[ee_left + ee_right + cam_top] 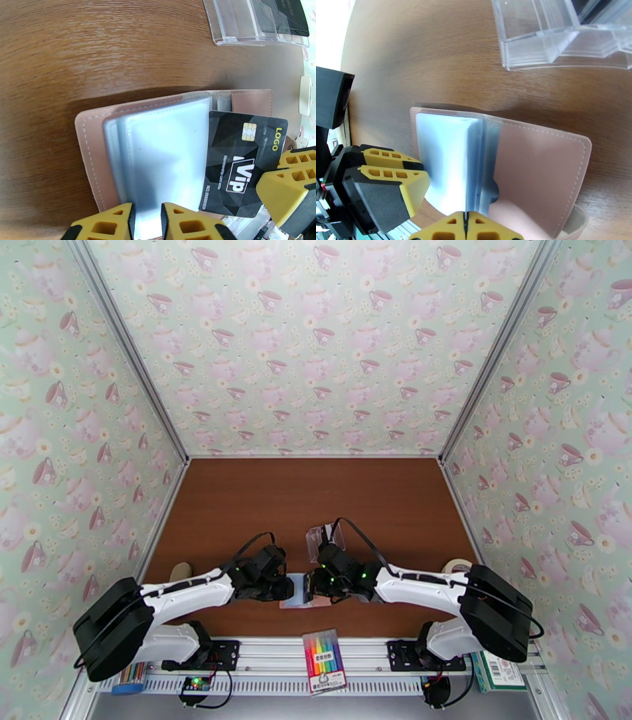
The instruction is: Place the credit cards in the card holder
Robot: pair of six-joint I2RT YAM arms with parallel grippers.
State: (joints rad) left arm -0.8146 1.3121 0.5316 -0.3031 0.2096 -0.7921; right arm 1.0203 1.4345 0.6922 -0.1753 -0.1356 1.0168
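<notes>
Right gripper (466, 228) is pressed tight on the credit card (241, 158) at the lower right of the left wrist view. The card's long edge runs up the frame, just beside the clear sleeve (166, 158). The card holder (93, 146) lies open and flat between both arms. Left gripper (146, 221) has its jaws narrow about the sleeve's near edge; whether it is pinching cannot be told. The card looks set to slide leftward, and that's the right arm's job.

The card holder (299, 593) lies open low centre on the tabletop (316, 493), clear box (325, 538) just above it, one credit card (241, 162) overlapping it.
</notes>
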